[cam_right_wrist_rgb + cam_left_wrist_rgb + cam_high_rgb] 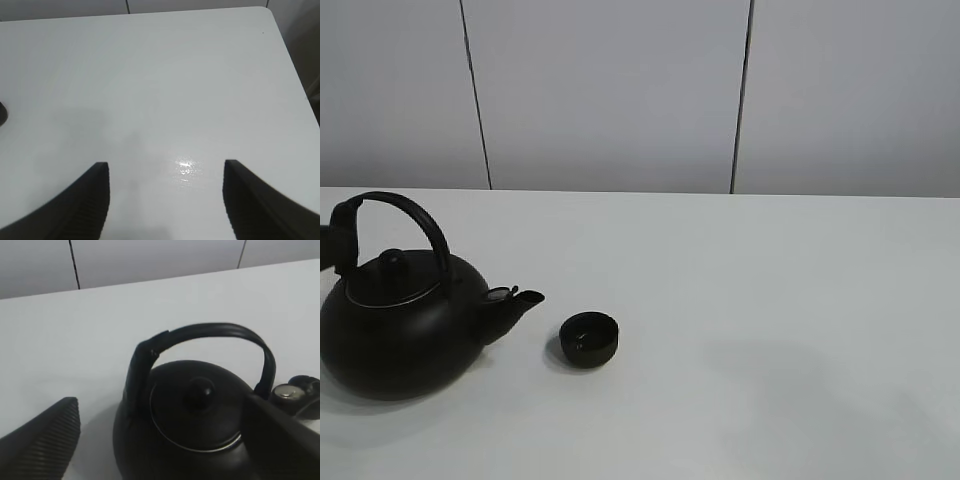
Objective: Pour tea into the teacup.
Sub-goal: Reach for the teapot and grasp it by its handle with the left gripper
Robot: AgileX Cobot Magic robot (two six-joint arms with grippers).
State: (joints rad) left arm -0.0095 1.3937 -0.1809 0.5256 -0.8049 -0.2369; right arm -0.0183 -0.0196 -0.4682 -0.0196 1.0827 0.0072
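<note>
A small matte-black handleless teacup (590, 339) stands on the white table, just right of the teapot's spout (520, 300). The big round black teapot (400, 330) with an arched handle (405, 207) stands upright at the left. My left gripper (160, 400) is open, its two fingers (42, 440) spread either side of the teapot's body and behind the handle (210, 331), not closed on it. My right gripper (165, 164) is open and empty over bare table and does not show in the exterior high view. The teacup is out of the left wrist view.
The white table (770, 300) runs to a grey panelled wall (620, 90) at the back. Its right edge and far corner show in the right wrist view (287, 50). A dark sliver (2, 114) sits at that view's edge.
</note>
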